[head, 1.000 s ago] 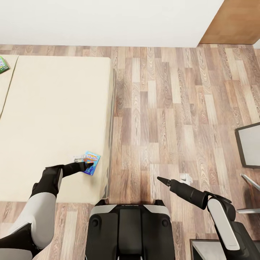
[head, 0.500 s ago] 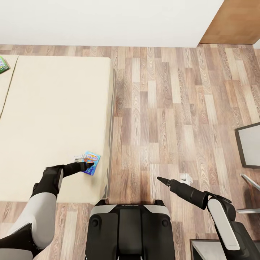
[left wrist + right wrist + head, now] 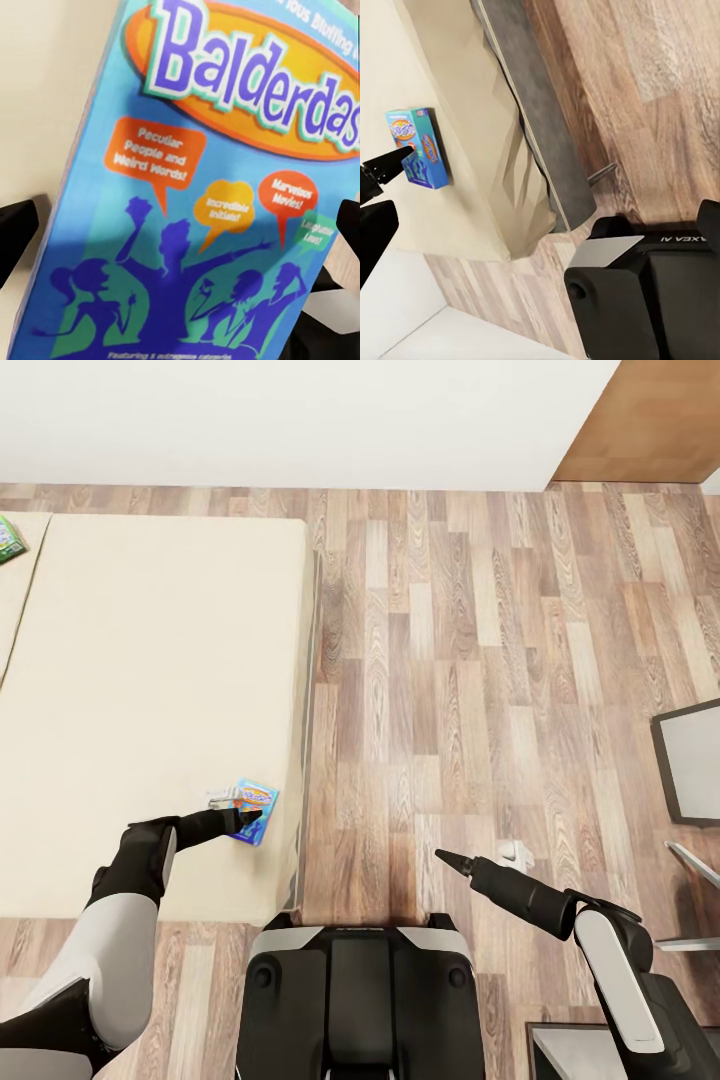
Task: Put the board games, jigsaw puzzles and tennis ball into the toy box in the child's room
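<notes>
On bed (image 3: 150, 660): blue "Balderdash" board game (image 3: 255, 798), left gripper (image 3: 243, 817) fingers apart astride it; right gripper (image 3: 443, 857) apart.

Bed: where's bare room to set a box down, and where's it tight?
Most of the cream mattress is bare, from the wall side to the floor-side edge. It is tight near the front corner, where the left tool meets the blue board game. Another game sits far left.
</notes>
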Available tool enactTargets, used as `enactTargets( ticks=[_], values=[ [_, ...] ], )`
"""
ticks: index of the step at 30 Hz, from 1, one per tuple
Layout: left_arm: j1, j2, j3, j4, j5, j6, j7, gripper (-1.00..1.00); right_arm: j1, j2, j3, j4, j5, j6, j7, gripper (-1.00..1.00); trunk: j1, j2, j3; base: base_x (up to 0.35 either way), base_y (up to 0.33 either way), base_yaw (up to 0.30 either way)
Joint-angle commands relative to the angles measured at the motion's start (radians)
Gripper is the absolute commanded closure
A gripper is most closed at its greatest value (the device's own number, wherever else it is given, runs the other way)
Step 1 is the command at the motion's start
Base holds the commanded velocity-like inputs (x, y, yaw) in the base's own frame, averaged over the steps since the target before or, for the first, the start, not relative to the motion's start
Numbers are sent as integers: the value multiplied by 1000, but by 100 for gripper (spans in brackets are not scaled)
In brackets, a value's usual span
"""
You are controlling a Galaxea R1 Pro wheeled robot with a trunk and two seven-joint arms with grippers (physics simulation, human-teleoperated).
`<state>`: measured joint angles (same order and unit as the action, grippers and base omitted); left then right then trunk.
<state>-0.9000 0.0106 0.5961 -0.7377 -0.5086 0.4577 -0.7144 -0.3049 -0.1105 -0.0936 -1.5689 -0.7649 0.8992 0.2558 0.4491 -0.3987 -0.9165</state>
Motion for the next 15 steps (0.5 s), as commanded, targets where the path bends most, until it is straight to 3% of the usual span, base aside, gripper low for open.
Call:
enactTargets(
  ticks=[1, 9, 15],
  values=[
    [0, -1, 4, 4, -2, 12, -9, -100, 0, 0, -2, 0, 7, 5, 8, -100, 1, -1, -1, 0, 0, 0],
    [1, -1, -31, 4, -1, 11, -15, -100, 0, 0, -2, 0, 6, 4, 8, -100, 1, -1, -1, 0, 0, 0],
    [4, -1, -37, 4, -2, 11, -23, -100, 0, 0, -2, 0, 6, 4, 8, -100, 1, -1, -1, 0, 0, 0]
  ],
)
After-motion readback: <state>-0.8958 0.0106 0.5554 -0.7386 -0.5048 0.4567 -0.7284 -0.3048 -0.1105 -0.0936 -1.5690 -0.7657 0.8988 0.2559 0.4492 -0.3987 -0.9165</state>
